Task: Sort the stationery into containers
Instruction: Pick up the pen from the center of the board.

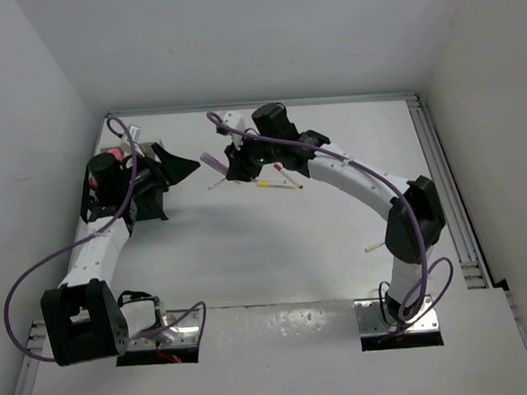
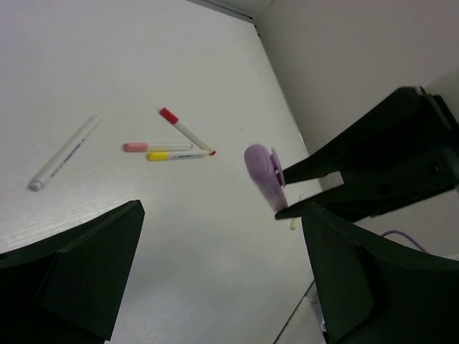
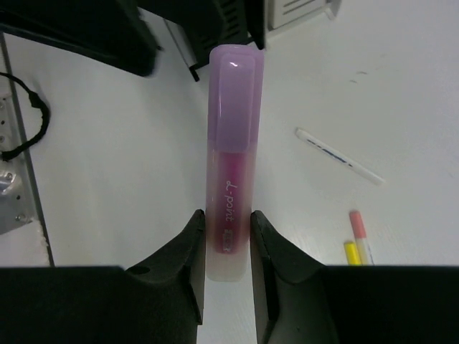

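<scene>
My right gripper (image 3: 228, 222) pinched the purple highlighter (image 3: 233, 129), its cap pointing toward the white bin (image 3: 294, 11). The left gripper (image 2: 221, 208) stood wide open, empty. Next, I judged, I had to pass the highlighter to that gripper.

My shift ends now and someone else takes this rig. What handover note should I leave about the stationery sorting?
Left gripper: open, empty.
Right gripper: shut on purple highlighter, white bin just beyond its tip.
Loose on the table: red-capped pen, pink pen, yellow pen, white pen.
Done: what the bin holds does not show.
Left: bin the highlighter, then sort those four.
</scene>
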`<state>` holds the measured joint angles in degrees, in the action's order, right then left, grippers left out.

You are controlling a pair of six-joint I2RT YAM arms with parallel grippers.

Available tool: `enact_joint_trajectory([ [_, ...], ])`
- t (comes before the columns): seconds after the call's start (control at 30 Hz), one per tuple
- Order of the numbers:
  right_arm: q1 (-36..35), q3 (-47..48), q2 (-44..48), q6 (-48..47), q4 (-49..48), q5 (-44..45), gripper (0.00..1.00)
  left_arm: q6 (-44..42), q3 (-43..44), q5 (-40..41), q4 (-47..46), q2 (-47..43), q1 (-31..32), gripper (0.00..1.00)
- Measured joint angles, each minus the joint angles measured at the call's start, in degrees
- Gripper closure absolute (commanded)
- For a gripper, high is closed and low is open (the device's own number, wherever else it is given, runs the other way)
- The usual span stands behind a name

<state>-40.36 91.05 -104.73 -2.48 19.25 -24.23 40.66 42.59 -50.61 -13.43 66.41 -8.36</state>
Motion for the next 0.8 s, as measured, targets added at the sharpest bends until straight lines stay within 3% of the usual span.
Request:
enact_joint_trajectory([
  [0.23, -3.69, 1.11, -2.23, -0.11, 0.59, 1.73, 1.00, 4.00, 0.00, 1.51, -2.58, 2.43, 3.74, 0.02],
  [0.33, -4.57, 1.51, -2.32, -0.50, 1.16, 2.73, 1.00, 4.42, 0.13, 2.40, -2.99, 3.10, 5.11, 0.11],
  [0.37, -4.83, 1.95, -2.36, -0.59, 1.33, 3.13, 1.00, 4.33, 0.22, 2.64, -2.86, 3.28, 5.51, 0.21],
  [0.53, -6.10, 4.70, -2.99, -0.92, 1.36, 4.76, 1.00, 2.93, 0.52, 3.52, -1.64, 4.07, 7.13, 0.53],
  [0.57, -6.34, 4.98, -3.02, -0.98, 1.38, 4.98, 1.00, 2.75, 0.52, 3.45, -1.46, 4.11, 7.17, 0.70],
  [0.6, -6.40, 5.05, -3.02, -1.05, 1.40, 5.42, 1.00, 3.08, 0.52, 3.37, -1.33, 4.11, 7.17, 0.80],
  [0.63, -6.58, 5.07, -3.19, -1.42, 1.73, 5.90, 0.87, 4.31, 0.87, 2.05, -1.66, 4.09, 7.02, 0.97],
  [0.7, -6.73, 5.07, -3.91, -1.53, 1.05, 6.49, 0.55, 2.71, 2.08, 1.84, -1.22, 3.98, 7.19, 1.00],
  [0.73, -6.69, 5.07, -3.85, -1.09, 0.52, 6.49, 0.31, 1.81, 2.82, 2.05, 0.26, 4.17, 6.29, 1.00],
  [0.8, -6.32, 4.87, -3.28, -0.04, 1.09, 6.27, 0.23, -0.96, 6.38, 3.98, 3.67, 5.01, 3.74, 1.00],
])
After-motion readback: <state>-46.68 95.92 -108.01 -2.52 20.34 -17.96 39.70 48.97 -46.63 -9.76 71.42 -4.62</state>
